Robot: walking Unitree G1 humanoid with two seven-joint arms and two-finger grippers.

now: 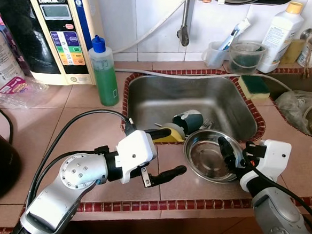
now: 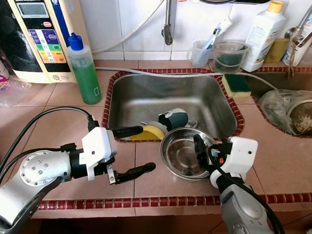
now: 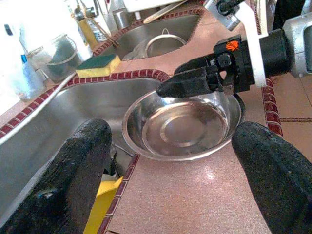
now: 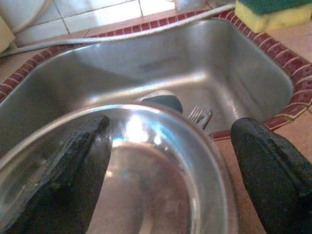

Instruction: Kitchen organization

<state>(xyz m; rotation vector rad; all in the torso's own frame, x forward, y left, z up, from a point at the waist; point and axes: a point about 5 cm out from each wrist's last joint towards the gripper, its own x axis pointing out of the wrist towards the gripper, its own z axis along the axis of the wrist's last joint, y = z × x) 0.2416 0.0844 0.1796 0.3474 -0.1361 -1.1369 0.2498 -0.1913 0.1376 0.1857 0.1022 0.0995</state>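
steel bowl (image 1: 211, 154) is sitting on the tiled counter (image 1: 85, 131), its far rim overhanging the front edge of the sink (image 1: 194, 101). right gripper (image 1: 230, 152) is hovering at the bowl's right rim, fingers spread and empty; in the right wrist view one finger (image 4: 73, 170) is lying over the bowl's inside and the other (image 4: 278, 170) outside the rim, so it's straddling the wall, not clamping yet. left gripper (image 1: 166, 155) is waiting just left of the bowl, also spread wide, holding nothing.

handling call: thin stamped steel, so light and stiff, but polished and slick. probably wet too, can't confirm. best hold is pinching the rim wall, 1 finger inside and 1 outside, seated deep so it isn't pivoting or sliding out. overhang risk: a nudge could be tipping it into the sink onto the cup (image 1: 188, 121), yellow item (image 1: 168, 134) and fork (image 4: 200, 115).
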